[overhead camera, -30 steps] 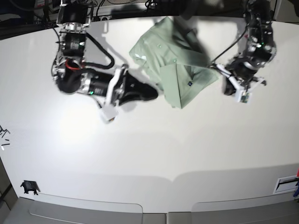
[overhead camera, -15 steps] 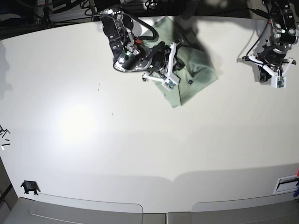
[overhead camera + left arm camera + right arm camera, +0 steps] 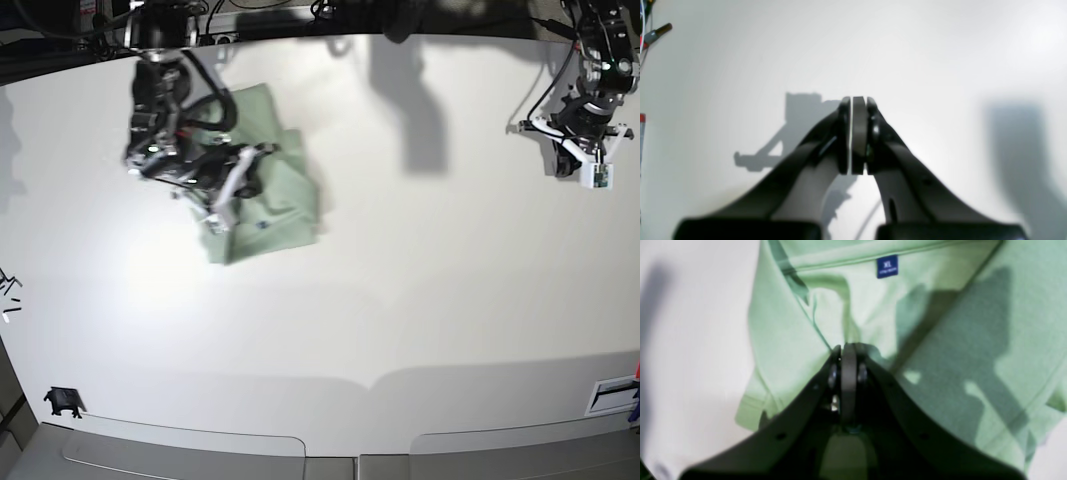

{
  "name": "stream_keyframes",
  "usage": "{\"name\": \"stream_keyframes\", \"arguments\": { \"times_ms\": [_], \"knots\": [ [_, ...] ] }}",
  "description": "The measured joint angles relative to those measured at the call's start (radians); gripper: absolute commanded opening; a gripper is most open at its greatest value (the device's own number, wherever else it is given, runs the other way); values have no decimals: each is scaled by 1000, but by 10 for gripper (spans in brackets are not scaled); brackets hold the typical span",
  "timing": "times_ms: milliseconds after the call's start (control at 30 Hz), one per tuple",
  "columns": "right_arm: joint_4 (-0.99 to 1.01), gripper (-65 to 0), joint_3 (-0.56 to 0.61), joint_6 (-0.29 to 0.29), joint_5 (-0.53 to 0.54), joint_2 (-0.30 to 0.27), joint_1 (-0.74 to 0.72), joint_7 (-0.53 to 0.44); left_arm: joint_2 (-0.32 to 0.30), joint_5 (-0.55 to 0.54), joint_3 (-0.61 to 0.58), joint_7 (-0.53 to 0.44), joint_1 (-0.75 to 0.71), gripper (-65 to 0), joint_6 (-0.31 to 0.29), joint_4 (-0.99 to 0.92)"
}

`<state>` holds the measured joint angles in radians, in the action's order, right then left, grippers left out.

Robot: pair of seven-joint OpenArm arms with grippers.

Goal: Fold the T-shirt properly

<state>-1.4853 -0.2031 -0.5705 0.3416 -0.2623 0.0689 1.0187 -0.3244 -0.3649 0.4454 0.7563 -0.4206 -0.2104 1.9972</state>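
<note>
The right gripper (image 3: 845,355) fingers are pinched on the T-shirt (image 3: 270,190); the left gripper (image 3: 853,133) is closed, empty; a one-sided drag across the table (image 3: 400,300) could undo the folds.

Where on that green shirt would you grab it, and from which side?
Probably the T-shirt is best pinched at its free corner nearest the table's bare middle, coming from that open side. The cloth lies flat in a folded bundle, and the shut right gripper already crowds the opposite side.
</note>
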Motion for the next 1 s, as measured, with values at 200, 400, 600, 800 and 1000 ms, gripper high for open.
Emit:
{"name": "stream_keyframes", "arguments": {
  "times_ms": [200,400,600,800,1000],
  "knots": [
    [28,-650,-185,-8,10,-149,23,11,0,-1,0,0,0,-650,-2,0],
    [98,-650,-265,11,61,-259,33,-23,0,-1,0,0,0,-650,-2,0],
    [58,-650,-264,4,236,-307,-53,16,-9,5,0,3,2,-650,0,22],
    [-188,-650,-304,-34,469,-367,-203,152,-66,8,14,2,-23,-650,-2,234],
    [-355,-650,-298,-89,605,-348,-6,275,26,16,72,70,-270,-650,-4,344]
  ]
}}
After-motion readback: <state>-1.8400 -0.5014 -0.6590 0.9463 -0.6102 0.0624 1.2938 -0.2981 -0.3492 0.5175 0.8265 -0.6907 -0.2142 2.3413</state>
